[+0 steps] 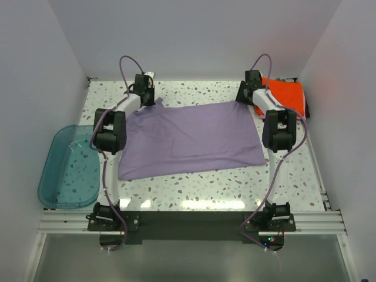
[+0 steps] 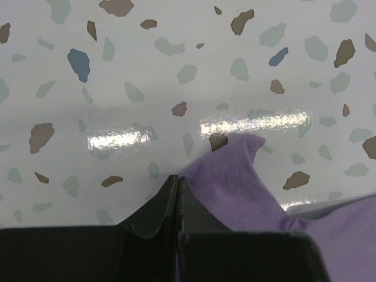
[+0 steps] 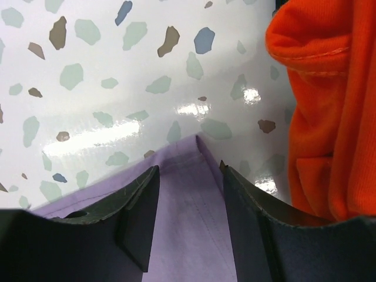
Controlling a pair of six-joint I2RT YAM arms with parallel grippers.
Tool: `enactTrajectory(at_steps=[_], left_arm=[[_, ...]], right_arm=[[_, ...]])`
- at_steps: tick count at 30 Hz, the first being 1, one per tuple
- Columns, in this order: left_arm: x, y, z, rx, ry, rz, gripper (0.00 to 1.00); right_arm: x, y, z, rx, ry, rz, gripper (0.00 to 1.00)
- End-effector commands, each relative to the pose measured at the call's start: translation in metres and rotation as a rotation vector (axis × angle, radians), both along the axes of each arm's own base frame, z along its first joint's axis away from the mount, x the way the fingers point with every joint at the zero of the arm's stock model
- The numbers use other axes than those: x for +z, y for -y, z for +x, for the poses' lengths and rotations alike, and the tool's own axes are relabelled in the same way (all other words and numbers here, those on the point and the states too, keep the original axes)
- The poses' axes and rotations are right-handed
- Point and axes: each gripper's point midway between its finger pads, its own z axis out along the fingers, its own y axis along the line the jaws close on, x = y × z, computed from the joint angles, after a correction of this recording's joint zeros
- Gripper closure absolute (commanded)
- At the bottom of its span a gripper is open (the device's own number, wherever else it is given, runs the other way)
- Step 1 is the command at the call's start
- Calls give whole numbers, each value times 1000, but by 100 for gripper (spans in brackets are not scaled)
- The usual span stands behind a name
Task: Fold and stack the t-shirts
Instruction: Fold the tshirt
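Observation:
The large lavender t-shirt point(image 1: 194, 138) lies spread flat in the middle of the table. My left gripper point(image 1: 156, 101) is at its far left corner. In the left wrist view the fingers point(image 2: 177, 179) are pressed together, with a sliver of lavender cloth point(image 2: 235, 176) between them. My right gripper point(image 1: 242, 98) is at the far right corner. It is open, with its fingers point(image 3: 189, 173) astride the hemmed corner of the lavender shirt point(image 3: 188, 229). The orange-red t-shirt point(image 1: 286, 94) lies folded at the far right, just right of the right gripper point(image 3: 329, 117).
A teal translucent tub point(image 1: 67, 167) sits on the table's left edge. White walls close in the back and both sides. A dark cloth edge point(image 1: 306, 109) shows under the orange shirt. The speckled tabletop point(image 1: 200, 188) is bare in front of the lavender shirt.

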Motion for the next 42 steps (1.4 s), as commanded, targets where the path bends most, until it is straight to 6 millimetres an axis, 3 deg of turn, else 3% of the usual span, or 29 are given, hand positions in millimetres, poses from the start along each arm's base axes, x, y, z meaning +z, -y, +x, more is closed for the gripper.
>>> enactTrajectory(at_steps=[1, 10, 15, 19, 24, 28, 34, 36, 37, 42], left_arm=[[32, 3, 7, -7, 70, -16, 100], [33, 2, 7, 1, 73, -14, 100], [35, 2, 7, 6, 75, -20, 100], [39, 2, 6, 8, 83, -23, 100], [44, 2, 7, 12, 96, -28, 100], [53, 0, 9, 26, 124, -28, 100], [88, -2, 19, 41, 225, -32, 100], [99, -1, 22, 40, 257, -43, 100], [110, 1, 22, 31, 279, -52, 100], [123, 2, 21, 21, 304, -59, 100]], right_arm=[[25, -5, 16, -13, 62, 28, 49], [0, -2, 15, -41, -1, 13, 55], [-2, -2, 17, -60, -9, 14, 57], [-9, -5, 13, -58, -44, 23, 65], [-11, -5, 7, -56, -59, 22, 83], [0, -6, 9, -55, -26, 28, 99], [38, -8, 18, -43, 111, 65, 100], [40, -10, 15, -37, 127, 92, 100], [55, -9, 19, -38, 172, 105, 100], [69, -13, 16, -19, 216, 173, 100]])
